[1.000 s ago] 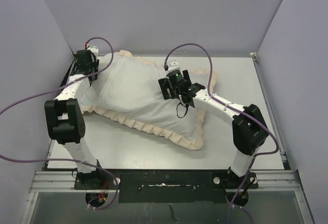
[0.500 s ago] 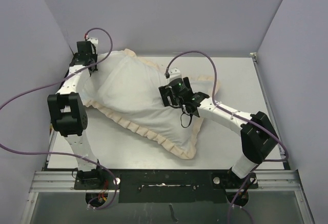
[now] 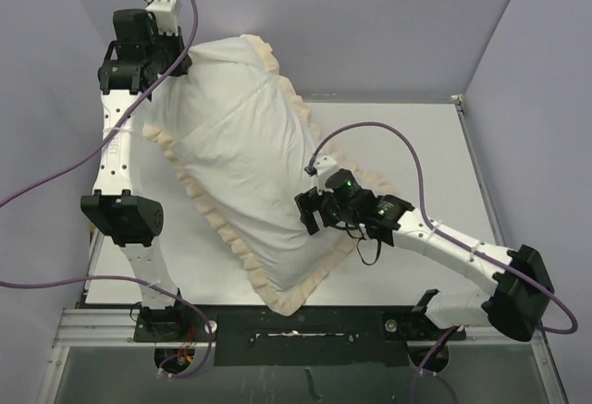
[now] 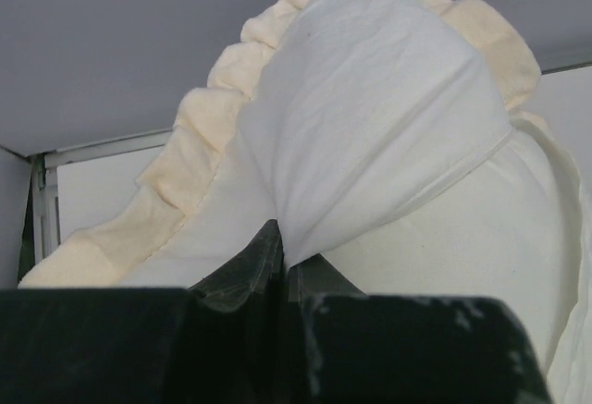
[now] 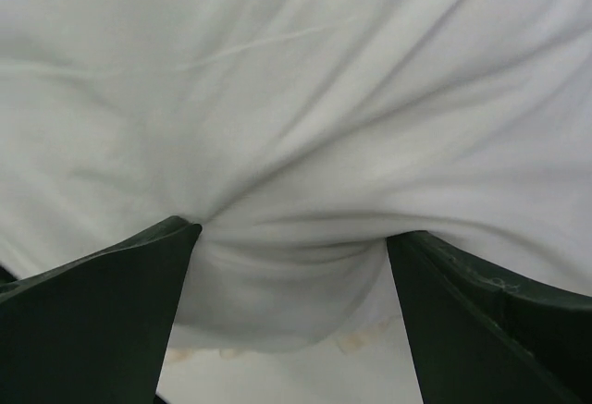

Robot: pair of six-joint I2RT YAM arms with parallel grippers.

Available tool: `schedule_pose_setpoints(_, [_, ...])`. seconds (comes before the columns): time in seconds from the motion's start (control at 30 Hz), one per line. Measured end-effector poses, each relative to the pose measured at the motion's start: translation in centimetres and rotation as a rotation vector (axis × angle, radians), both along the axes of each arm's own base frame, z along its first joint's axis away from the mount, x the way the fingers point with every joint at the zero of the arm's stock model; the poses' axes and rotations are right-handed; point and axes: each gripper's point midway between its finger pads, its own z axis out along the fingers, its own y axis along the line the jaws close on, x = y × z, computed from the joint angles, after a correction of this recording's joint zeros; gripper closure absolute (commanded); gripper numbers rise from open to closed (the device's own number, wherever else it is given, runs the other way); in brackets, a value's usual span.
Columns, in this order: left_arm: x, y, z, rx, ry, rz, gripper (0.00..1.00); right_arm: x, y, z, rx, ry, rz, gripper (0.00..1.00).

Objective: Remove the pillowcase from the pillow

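White pillowcase (image 4: 370,127) — left gripper (image 4: 282,254) pinches it, right gripper (image 5: 294,233) straddles it.

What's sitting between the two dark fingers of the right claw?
A bulge of the white pillowcase fills the gap of the wide-spread right gripper. The right wrist view shows it.

Both arms (image 3: 116,154) have white links (image 3: 453,249), black joint housings (image 3: 120,219) and looping purple cables (image 3: 370,126).
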Motion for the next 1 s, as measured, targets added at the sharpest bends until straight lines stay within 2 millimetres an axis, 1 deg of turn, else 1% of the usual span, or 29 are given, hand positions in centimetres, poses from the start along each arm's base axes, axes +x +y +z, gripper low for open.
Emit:
schedule_pose_setpoints(0.07, [-0.6,-1.7,1.6,-0.009,-0.027,-0.045,1.00,-2.0,-0.7,-0.1,0.015,0.024,0.037,0.11])
schedule_pose_setpoints(0.13, [-1.5,-3.4,3.0,-0.018,-0.052,-0.092,1.00,-4.2,-1.4,-1.1,0.027,0.056,0.072,0.11])
schedule_pose_setpoints(0.17, [-2.1,-4.3,3.7,-0.020,-0.063,-0.114,1.00,-5.1,-1.6,-1.7,0.029,0.072,0.083,0.12])
schedule_pose_setpoints(0.2, [-2.9,-5.0,4.4,-0.021,-0.074,-0.134,1.00,-6.0,-1.7,-2.8,0.024,0.093,0.096,0.12])
schedule_pose_setpoints(0.27, [-4.4,-7.2,6.0,-0.019,-0.106,-0.187,1.00,-7.5,-1.8,-5.0,0.001,0.136,0.114,0.12])
schedule_pose_setpoints(0.33, [-6.1,-9.5,7.9,-0.012,-0.153,-0.243,1.00,-8.2,-1.6,-6.8,-0.021,0.165,0.122,0.12])
schedule_pose_setpoints(0.43, [-9.1,-13.4,11.5,0.003,-0.244,-0.339,1.00,-7.8,-0.9,-8.2,-0.036,0.180,0.116,0.11])
schedule_pose_setpoints(0.5, [-11.3,-16.0,14.4,0.010,-0.329,-0.403,1.00,-7.0,0.2,-8.8,-0.046,0.187,0.112,0.10])
schedule_pose_setpoints(0.53, [-12.8,-17.5,15.9,0.008,-0.374,-0.441,1.00,-6.6,0.7,-8.7,-0.043,0.184,0.111,0.10])
schedule_pose_setpoints(0.6, [-14.8,-19.0,17.7,0.007,-0.431,-0.482,1.00,-4.8,2.6,-8.6,-0.040,0.176,0.105,0.10])
schedule_pose_setpoints(0.7, [-17.4,-19.8,20.0,0.003,-0.497,-0.508,1.00,-1.3,6.2,-8.2,-0.021,0.142,0.108,0.09])
schedule_pose_setpoints(0.77, [-18.5,-19.7,20.8,0.006,-0.523,-0.510,1.00,1.3,8.2,-7.9,-0.003,0.109,0.110,0.09])
schedule_pose_setpoints(0.83, [-19.5,-19.4,21.5,0.015,-0.545,-0.509,1.00,3.7,9.6,-7.6,0.015,0.073,0.107,0.07])
schedule_pose_setpoints(0.93, [-20.4,-19.1,21.4,0.033,-0.546,-0.513,1.00,6.1,10.1,-6.9,0.028,0.019,0.098,0.06])
schedule_pose_setpoints(1.0, [-20.8,-18.9,20.5,0.049,-0.520,-0.519,1.00,7.0,10.2,-6.2,0.032,-0.024,0.096,0.05])
